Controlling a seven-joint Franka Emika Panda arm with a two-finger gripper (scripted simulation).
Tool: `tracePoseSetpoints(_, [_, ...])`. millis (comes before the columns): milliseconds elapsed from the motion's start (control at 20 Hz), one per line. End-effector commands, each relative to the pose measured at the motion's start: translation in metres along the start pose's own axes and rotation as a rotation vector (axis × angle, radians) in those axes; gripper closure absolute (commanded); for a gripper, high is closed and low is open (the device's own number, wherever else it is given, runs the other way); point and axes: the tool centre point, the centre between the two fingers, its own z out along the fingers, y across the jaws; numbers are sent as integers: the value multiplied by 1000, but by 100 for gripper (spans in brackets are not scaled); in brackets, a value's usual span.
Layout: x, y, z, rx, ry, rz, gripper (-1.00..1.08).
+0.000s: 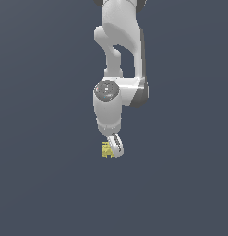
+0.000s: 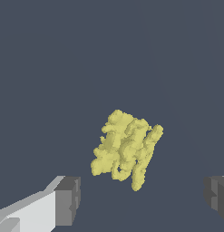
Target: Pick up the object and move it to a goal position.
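Note:
The object [image 2: 127, 148] is a small pale-yellow blocky item with ridged layers, lying on the dark grey floor. In the exterior view the object [image 1: 106, 150] shows just to the left of my white gripper's fingers [image 1: 116, 146], which hang low beside it. In the wrist view my gripper [image 2: 141, 199] is open, with one grey pad [image 2: 68, 199] and the other pad [image 2: 216, 195] set wide apart. The object lies ahead of the pads, between their lines, and neither pad touches it.
The white arm [image 1: 117, 64] comes down from the top of the exterior view. A plain dark grey floor [image 1: 41, 184] fills the surroundings, with no other objects in view.

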Motion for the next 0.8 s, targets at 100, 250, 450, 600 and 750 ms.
tracePoseSetpoints(100, [4,-2,6,-3,4,126,-92])
tracePoseSetpoints(250, [7,-2,9,-5,7,196,-92])
tracePoseSetpoints(450, [9,-3,13,-7,10,270,-92])
tracePoseSetpoints(600, [10,-4,15,-7,12,310,-92])
tracePoseSetpoints(750, [11,-4,16,-8,14,338,-92])
